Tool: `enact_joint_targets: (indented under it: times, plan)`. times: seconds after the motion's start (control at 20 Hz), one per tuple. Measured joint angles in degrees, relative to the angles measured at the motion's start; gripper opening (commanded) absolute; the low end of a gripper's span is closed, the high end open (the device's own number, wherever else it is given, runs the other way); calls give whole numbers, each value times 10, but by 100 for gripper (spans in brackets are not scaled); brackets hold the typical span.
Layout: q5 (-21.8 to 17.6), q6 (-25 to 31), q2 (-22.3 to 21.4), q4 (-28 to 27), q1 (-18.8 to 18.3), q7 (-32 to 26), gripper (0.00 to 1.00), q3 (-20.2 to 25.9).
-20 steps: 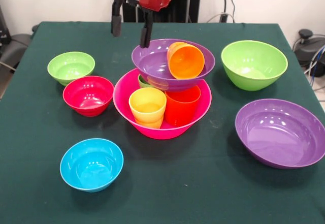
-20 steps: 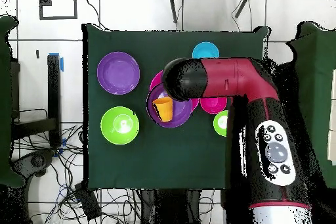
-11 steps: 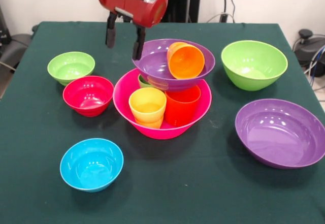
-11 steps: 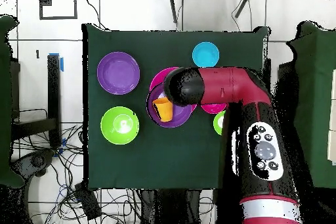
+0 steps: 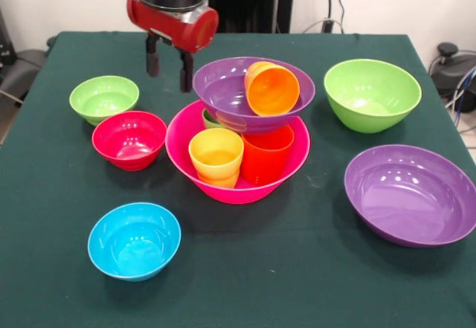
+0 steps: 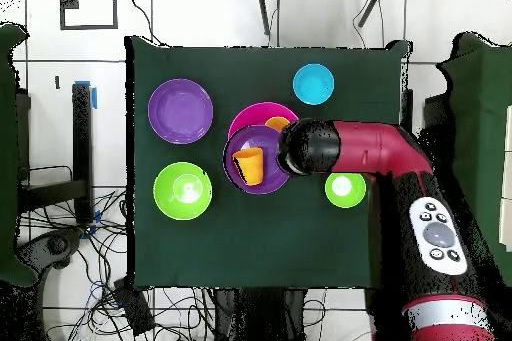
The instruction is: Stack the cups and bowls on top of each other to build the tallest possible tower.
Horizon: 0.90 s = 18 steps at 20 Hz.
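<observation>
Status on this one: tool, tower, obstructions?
Tool open, empty, beside tower. Purple plastic bowl rests on cups in hot-pink bowl; orange cup tipped inside. Nothing blocking.

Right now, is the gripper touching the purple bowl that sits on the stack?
Apart. In the front view the gripper hangs empty, jaws open, just beside the raised purple bowl, with green cloth visible between the nearer jaw and the rim.

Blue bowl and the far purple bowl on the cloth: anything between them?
Front view: only bare green cloth lies between the blue bowl and the purple bowl.

Green cup (image 5: pixel 210 118) — mostly hidden
</observation>
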Motion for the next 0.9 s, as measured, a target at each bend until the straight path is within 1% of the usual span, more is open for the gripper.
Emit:
enact_joint_targets:
  times: [0.05,0.15,0.2,0.45,0.65,0.9]
  plan:
    - [0,11,0,9,-15,-4,100,9]
    - [0,19,0,12,-23,-7,100,14]
    - [0,33,0,14,-35,-16,100,21]
    - [0,52,1,15,-54,-40,100,39]
    - [0,52,2,17,-52,-47,100,44]
    - [0,52,5,19,-39,-47,100,52]
